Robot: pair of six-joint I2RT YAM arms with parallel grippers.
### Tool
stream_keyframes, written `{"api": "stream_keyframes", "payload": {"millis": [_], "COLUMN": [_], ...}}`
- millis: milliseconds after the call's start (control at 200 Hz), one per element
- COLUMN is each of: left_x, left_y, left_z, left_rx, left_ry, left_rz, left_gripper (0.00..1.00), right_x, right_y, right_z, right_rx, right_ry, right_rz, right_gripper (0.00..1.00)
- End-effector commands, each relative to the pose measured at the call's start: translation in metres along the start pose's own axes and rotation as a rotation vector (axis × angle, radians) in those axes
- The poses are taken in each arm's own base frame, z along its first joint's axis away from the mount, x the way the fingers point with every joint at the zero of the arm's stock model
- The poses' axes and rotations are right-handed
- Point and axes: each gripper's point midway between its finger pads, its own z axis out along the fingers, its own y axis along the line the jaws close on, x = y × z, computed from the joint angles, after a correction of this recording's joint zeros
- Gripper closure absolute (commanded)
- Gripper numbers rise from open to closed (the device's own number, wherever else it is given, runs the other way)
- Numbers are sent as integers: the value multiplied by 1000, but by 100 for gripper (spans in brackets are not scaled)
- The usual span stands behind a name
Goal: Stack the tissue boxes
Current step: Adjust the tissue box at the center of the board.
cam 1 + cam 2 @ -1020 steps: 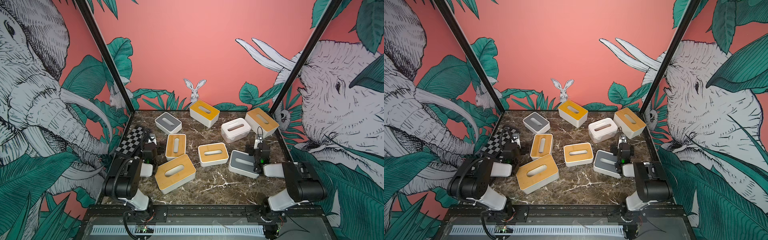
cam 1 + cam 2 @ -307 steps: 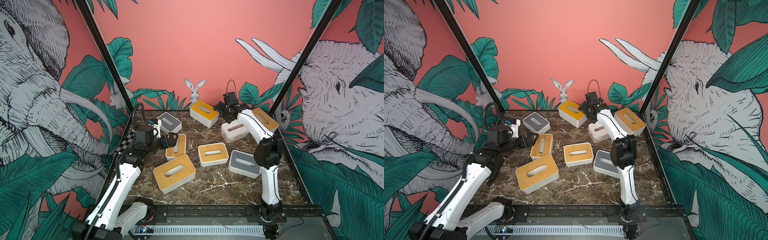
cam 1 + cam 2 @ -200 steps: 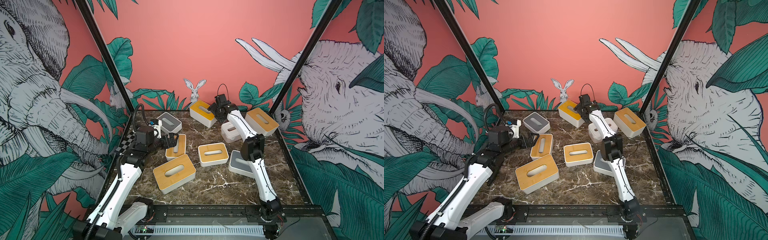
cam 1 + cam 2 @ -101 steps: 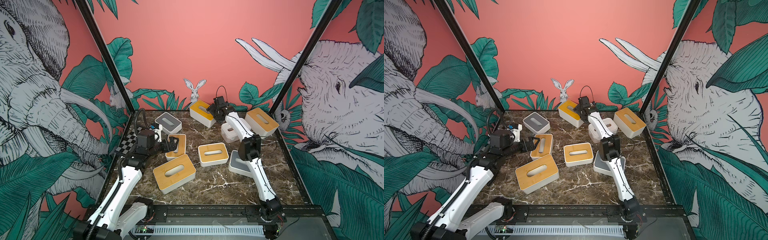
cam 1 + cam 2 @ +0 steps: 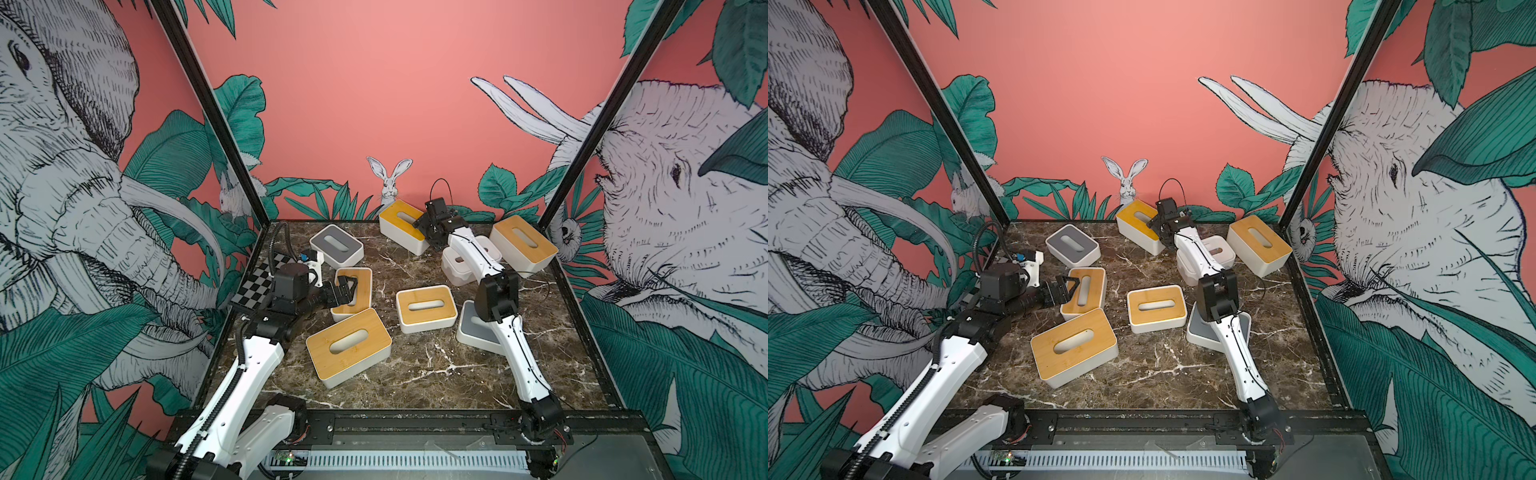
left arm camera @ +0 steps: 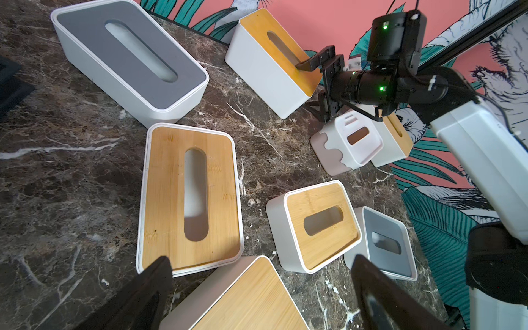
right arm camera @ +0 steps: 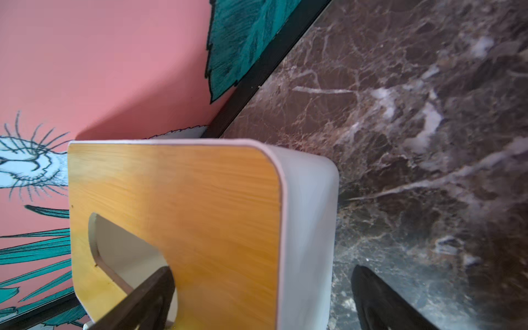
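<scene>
Several white tissue boxes lie apart on the marble table (image 5: 415, 374), none stacked. My right gripper (image 5: 424, 227) (image 7: 263, 271) is open astride the end of the back bamboo-lidded box (image 5: 399, 222) (image 7: 177, 200). One finger sits in the lid slot and the other stands off the outer side wall. My left gripper (image 5: 347, 291) (image 6: 260, 260) hangs open over the near end of the left bamboo box (image 5: 359, 282) (image 6: 168, 194), holding nothing. Also here are a large bamboo box (image 5: 347, 347), a small bamboo box (image 5: 426, 307), and a pink-drip box (image 6: 337, 154).
A grey-lidded box (image 5: 336, 245) sits at the back left, and another grey-lidded box (image 5: 471, 332) lies under the right arm. A bamboo box (image 5: 523, 245) is in the back right corner. A checkerboard panel (image 5: 259, 282) leans at the left wall. Black frame posts stand at the back corners.
My right gripper has moved across to the back bamboo box's end, jaws narrowing slightly. My left gripper has risen over the left bamboo box.
</scene>
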Motion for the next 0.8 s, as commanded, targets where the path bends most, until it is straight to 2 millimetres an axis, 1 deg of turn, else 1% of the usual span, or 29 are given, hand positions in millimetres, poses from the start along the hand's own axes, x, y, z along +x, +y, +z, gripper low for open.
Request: {"api": "stream_keyframes", "payload": {"millis": [0,120,250,365,465,535,655,795], "left_x": [1,-2,-4,-3,-6,-9,-15,-17], "left_y": [-3,-3,-6,-5,-5,-7,-10,-11], "left_z": [-3,-5,-9,-10,-14,-18,-24,-24], "left_rx": [17,17,23,16,11,11,8,7], "left_ry": [-19,-36,-44,-48,-57,-68,-91,-92], "left_rz": [-9,-7,-6,-4,1,8,20,18], "left_gripper": [1,1,1,1,1,1,1,1], "right_x": [2,7,9,9,11,12,14,24], "right_y": [-18,-31,-40,-40,-45,-43,-42,-36], "right_z": [9,14,8,-5,-16,-26,-43,-53], "right_rx": [55,90,118,121,131,112,91,31], "right_ry": [-5,18,38,45,70,99,138,203], "right_rz": [3,16,-15,-70,-126,-175,-282,-414], "right_gripper": [5,7,10,15,18,22,23,26]}}
